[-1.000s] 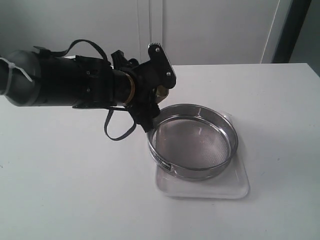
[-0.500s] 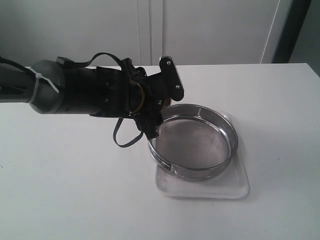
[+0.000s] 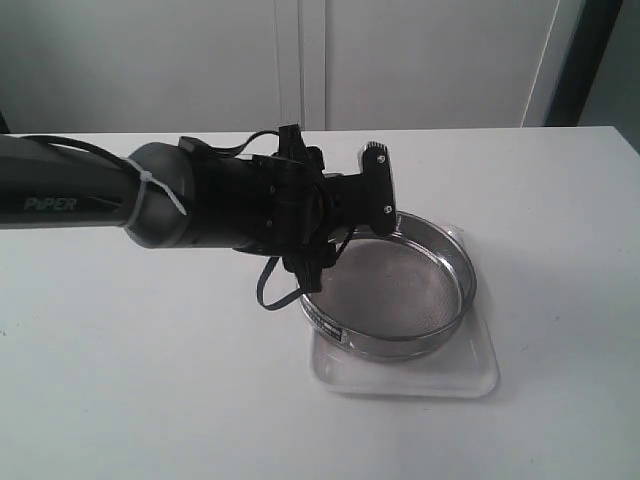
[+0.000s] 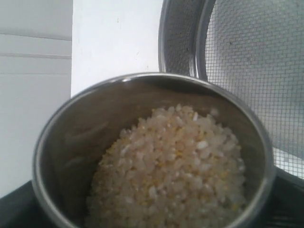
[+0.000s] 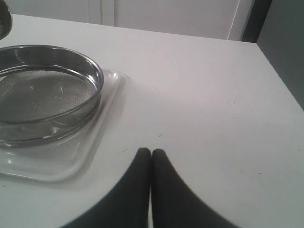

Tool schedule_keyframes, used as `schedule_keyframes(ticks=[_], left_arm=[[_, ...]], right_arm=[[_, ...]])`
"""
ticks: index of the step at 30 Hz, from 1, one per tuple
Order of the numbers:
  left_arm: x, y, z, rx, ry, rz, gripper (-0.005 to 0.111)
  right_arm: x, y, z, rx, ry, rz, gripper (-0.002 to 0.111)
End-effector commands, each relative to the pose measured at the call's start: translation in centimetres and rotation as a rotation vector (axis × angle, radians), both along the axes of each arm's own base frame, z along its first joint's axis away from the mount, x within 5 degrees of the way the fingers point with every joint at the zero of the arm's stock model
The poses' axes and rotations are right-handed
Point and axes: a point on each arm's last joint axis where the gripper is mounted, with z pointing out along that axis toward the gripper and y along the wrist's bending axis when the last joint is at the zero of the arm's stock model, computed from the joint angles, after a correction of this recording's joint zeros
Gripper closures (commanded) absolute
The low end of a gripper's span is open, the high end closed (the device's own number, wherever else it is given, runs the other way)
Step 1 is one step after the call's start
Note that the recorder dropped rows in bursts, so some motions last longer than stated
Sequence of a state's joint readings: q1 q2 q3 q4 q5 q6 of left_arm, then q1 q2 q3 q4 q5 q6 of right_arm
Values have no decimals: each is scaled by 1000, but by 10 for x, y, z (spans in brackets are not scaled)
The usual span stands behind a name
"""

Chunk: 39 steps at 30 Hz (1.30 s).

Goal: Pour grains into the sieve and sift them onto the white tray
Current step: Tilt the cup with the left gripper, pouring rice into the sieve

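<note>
A long black arm (image 3: pixel 80 200) reaches in from the left across the white bench (image 3: pixel 150 380). The left fingers (image 3: pixel 342 230) hang over the far-left rim of the wide round shallow stainless-steel sieve (image 3: pixel 400 290). They stand spread wide and clamped around a small rounded steel cup (image 4: pixel 78 137), one finger on either side of it. The exterior view hides the cup behind the black wrist, but the left wrist view shows it plainly. Inside it lies a heap of pale whitish-beige and tiny yellow grains (image 4: pixel 171 171), well below its lip. Just beyond the cup are the sieve's steel wall and fine mesh.

The sieve sits on the flat white rounded-rectangle plastic tray (image 3: pixel 400 378), right of the bench's middle. It is set toward the tray's far side, so a broad strip of tray shows on the near side. A small dark label (image 3: pixel 330 326) marks its near-left wall.

The right fingers (image 5: pixel 148 156) are pressed tight together, tip against tip, and hold nothing. They hover well above bare bench, apart from the tray's edge. The exterior view does not show them.
</note>
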<state>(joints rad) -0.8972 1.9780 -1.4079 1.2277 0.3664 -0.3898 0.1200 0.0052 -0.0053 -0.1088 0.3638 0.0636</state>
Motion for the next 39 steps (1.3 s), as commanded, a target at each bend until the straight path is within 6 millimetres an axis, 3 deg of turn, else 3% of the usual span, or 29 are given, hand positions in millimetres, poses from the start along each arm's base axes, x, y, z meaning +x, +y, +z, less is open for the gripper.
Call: schedule_keyframes(ticks=[1, 39], left_arm=[[0, -6, 5, 24, -37, -14, 107], [-4, -9, 6, 292, -157, -76, 107]], right_arm=[[0, 0, 0, 6, -13, 3, 108], [0, 0, 0, 6, -13, 3, 108]])
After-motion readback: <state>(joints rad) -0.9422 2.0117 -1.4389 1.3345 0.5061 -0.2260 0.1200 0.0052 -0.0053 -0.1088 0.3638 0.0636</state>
